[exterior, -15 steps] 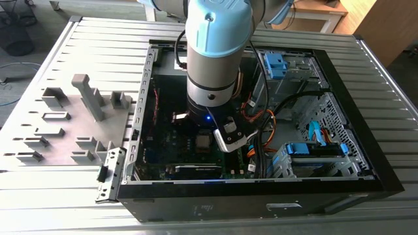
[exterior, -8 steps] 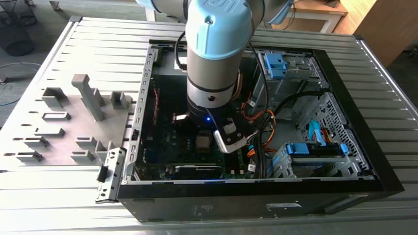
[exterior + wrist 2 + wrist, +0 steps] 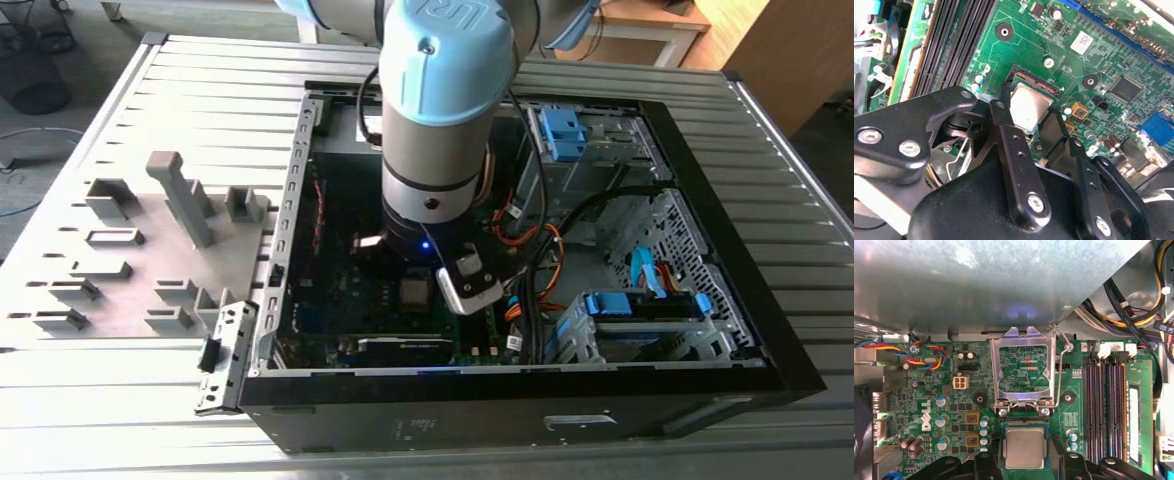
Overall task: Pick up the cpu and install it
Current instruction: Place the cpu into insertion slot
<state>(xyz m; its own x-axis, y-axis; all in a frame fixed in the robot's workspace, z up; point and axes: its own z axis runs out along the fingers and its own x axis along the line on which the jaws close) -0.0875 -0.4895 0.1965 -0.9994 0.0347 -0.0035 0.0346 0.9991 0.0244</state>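
The gripper (image 3: 1025, 464) is closed narrowly on the cpu (image 3: 1025, 446), its fingers (image 3: 1003, 131) against two opposite edges. It holds the chip directly beneath itself, just over the socket (image 3: 1037, 83), so I judge the seating step is in hand, and it calls for a level, square descent with the edges matched to the socket frame. Just beyond the fingertips the load plate (image 3: 1026, 365) stands flipped open with its wire lever (image 3: 1059, 371) alongside, leaving room straight down but little forward, while farther out the memory slots (image 3: 1106, 405), cables (image 3: 541, 262) and case wall (image 3: 299, 190) hem the arm in.
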